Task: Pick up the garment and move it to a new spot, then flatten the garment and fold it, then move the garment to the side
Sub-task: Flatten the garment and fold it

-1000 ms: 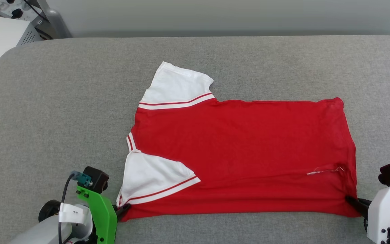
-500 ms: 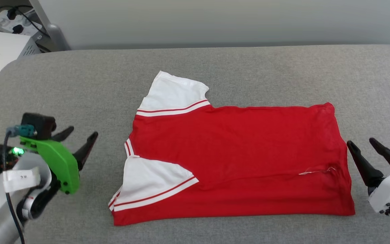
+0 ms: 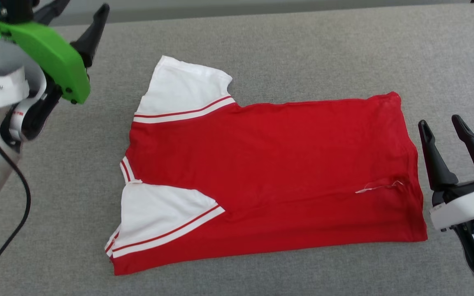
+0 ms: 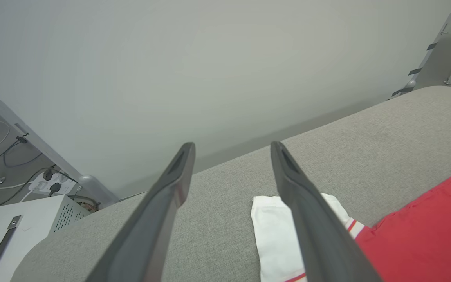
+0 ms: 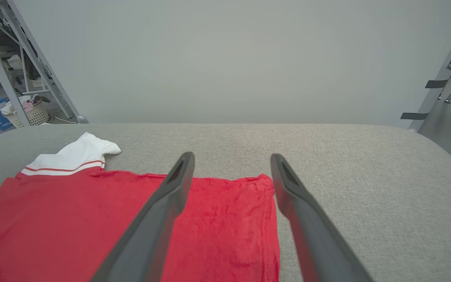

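Note:
The garment [image 3: 270,172] lies flat on the grey padded table [image 3: 303,49], a red shirt with its far white sleeve [image 3: 183,92] spread out and its near white sleeve [image 3: 159,213] folded onto the red body. My left gripper [image 3: 84,6] hangs open above the table, up and to the left of the far sleeve, touching nothing. In the left wrist view my left gripper [image 4: 232,145] points over that sleeve [image 4: 272,231]. Just right of the hem, my right gripper [image 3: 439,121] stands open and empty. In the right wrist view my right gripper [image 5: 232,155] is above the garment's [image 5: 73,211] hem corner.
A white metal box [image 4: 22,223] and a power strip [image 4: 51,182] sit past the table's left end. A laundry basket [image 5: 29,111] and metal frame legs [image 5: 33,58] stand beyond the far left corner. A grey wall runs behind the table.
Both grippers have opened and let go of the garment's near corners. The left one rose up and away to the left, the right one lifted off the hem. The head camera has also shifted.

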Controlling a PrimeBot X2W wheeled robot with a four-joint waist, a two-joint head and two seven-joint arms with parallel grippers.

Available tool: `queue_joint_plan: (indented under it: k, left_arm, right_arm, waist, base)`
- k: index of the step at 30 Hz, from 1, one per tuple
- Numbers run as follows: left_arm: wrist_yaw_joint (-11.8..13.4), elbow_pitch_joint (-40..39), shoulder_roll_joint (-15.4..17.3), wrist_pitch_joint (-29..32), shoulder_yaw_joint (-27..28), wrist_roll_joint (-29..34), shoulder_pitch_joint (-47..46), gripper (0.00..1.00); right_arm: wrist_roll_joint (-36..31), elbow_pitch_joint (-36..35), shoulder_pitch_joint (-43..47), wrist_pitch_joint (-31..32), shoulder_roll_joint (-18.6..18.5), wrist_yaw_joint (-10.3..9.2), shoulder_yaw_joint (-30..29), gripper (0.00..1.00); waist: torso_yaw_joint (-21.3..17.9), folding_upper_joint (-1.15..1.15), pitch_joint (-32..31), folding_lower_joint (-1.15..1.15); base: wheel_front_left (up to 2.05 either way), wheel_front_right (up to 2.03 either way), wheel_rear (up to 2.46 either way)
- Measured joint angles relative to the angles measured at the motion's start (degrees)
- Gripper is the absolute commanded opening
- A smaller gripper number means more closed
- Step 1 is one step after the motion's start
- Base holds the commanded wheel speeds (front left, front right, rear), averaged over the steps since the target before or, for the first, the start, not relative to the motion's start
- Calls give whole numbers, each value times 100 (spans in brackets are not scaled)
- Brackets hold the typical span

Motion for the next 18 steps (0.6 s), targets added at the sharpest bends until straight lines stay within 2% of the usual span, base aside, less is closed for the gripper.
queue_joint_plan:
  k: [4, 7, 13, 18]
  left_arm:
    - [-305, 591, -327, 642, -94, -26, -730, 100]
    - [-535, 1091, -546, 1578, -240, -339, -1161, 100]
    - [-740, 1696, -778, 2898, -583, -546, -1923, 100]
    - [-809, 2145, -889, 3646, -883, -563, -2180, 100]
  right_arm:
    - [-114, -124, -182, 0, 76, 0, 33, 100]
    - [-157, -186, -315, -1, 88, 0, 73, 100]
    - [-158, -216, -589, 8, 86, 0, 159, 100]
    - [-155, -187, -805, -2, 80, 0, 305, 100]
  waist:
    - [-109, 0, 351, 0]
    - [-201, 0, 630, 1]
    - [-356, 0, 1124, 1]
    - [-476, 0, 1489, 1]
  base:
    - [0, 0, 0]
    - [0, 0, 0]
    - [0, 0, 0]
    - [0, 0, 0]
